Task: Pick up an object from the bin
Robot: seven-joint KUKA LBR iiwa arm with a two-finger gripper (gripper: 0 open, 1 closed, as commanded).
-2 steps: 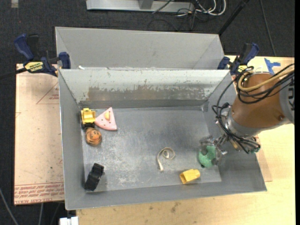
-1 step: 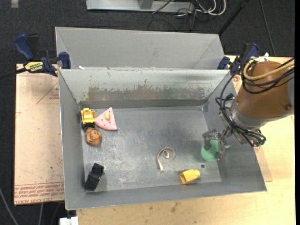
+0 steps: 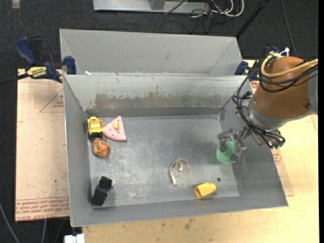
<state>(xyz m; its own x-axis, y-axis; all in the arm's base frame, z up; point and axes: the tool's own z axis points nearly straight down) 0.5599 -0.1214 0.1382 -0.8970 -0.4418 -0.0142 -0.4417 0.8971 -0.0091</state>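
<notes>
The claw (image 3: 231,147) is down inside the grey metal bin (image 3: 152,105), low at the foot of the sloping wall on the view's right, and a small green thing (image 3: 223,157) of soft rounded shape lies directly under it and touching it, its lower part bulging out toward the view's left and front of the claw. Whether the claw is open or closed on this green thing cannot be told, since the claw's own body and cables hide that spot. The arm comes in over the bin's rim from the view's right, its wrist under a rounded orange-brown cover (image 3: 281,87) that stands above and behind the claw, with yellowish and black cables (image 3: 263,130) looping round it and hanging toward the claw, which points steeply down to the floor. Nearest the claw, in front of it and a little to the view's left, lies a small yellow block (image 3: 205,190); further left of that is a pale curled hook-shaped piece (image 3: 178,168). Well apart from the claw, by the wall on the view's left, lie a yellow toy vehicle (image 3: 94,126), a pink wedge (image 3: 115,129) with yellow spots touching it, a round orange-brown piece (image 3: 100,148) just in front of those, and a black thing (image 3: 101,190) in the front corner.
</notes>
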